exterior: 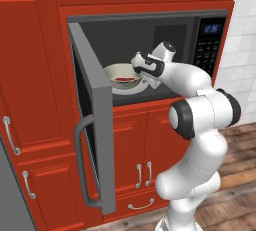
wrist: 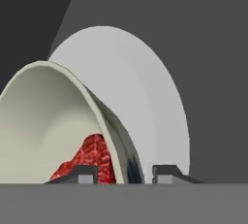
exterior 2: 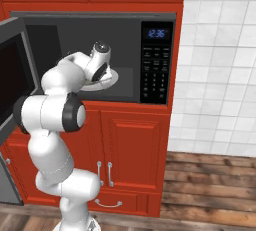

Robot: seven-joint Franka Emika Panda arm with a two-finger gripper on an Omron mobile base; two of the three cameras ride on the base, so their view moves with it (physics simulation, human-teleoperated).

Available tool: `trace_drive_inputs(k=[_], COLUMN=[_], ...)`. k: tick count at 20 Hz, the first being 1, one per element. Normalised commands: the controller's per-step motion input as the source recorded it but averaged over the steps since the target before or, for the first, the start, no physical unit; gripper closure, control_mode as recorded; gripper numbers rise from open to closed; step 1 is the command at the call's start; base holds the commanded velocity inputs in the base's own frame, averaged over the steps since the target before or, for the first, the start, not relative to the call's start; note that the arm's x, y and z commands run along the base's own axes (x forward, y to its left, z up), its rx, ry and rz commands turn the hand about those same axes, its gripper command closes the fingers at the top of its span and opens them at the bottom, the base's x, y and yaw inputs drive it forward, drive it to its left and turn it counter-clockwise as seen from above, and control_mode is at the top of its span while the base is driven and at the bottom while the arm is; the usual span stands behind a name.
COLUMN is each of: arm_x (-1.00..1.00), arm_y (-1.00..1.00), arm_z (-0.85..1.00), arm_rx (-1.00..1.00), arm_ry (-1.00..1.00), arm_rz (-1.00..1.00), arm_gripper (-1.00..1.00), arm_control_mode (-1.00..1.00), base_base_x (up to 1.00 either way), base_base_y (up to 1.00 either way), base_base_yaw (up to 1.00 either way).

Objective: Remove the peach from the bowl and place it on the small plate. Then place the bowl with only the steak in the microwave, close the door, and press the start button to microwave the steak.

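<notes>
The microwave (exterior: pixel 150 55) is set into red cabinets (exterior: pixel 30 75), and its door (exterior: pixel 97 140) stands swung wide toward the left, the curved grey bar handle (exterior: pixel 82 165) facing outward. On the right of the cavity is the black keypad panel (exterior: pixel 209 45) with a lit blue display (exterior 2: pixel 156 33). The white arm (exterior: pixel 200 115) reaches from below into the dark interior, where the cream bowl (exterior: pixel 121 75) sits on the white turntable (exterior: pixel 136 88). The steak (exterior: pixel 125 79) lies inside the bowl as a flat red slab, and nothing else shows in the bowl with it. The pincer (exterior: pixel 138 68) is at the bowl's right rim. In the hand view the bowl (wrist: pixel 53 121) appears tilted by the camera's roll, its rim running down between the two dark fingertips (wrist: pixel 83 173): one tip is inside the bowl, just in front of the steak (wrist: pixel 94 157), and the other is outside the wall, over the turntable (wrist: pixel 145 97). The tips stand a little apart on either side of the rim with small gaps visible, so the pincer looks released from the wall rather than clamped on it. In the right base view the arm's wrist (exterior 2: pixel 100 65) covers most of the bowl, and a sliver of the turntable (exterior 2: pixel 114 77) shows beside it. Below the microwave are more red cabinet doors with silver handles (exterior 2: pixel 104 174), and white wall tiles (exterior 2: pixel 220 75) rise to the right above a wooden floor (exterior 2: pixel 215 185).
</notes>
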Motion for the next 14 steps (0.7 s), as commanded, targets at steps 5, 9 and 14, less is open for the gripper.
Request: trace_drive_inputs(k=[5,9,14], arm_x=[-0.35,-0.86,-1.00], arm_y=[0.06,0.00,-0.03], arm_z=[0.01,0.19,0.24], arm_rx=[0.00,0.01,0.00], arm_ry=[-0.08,-0.19,-0.29], arm_rz=[0.00,-0.02,-0.06], arm_gripper=[-1.00,-1.00,-1.00], arm_control_mode=[-1.00,-1.00,-1.00], base_base_x=[0.00,0.00,0.00], base_base_y=[0.00,0.00,0.00], base_base_yaw=[0.00,0.00,0.00])
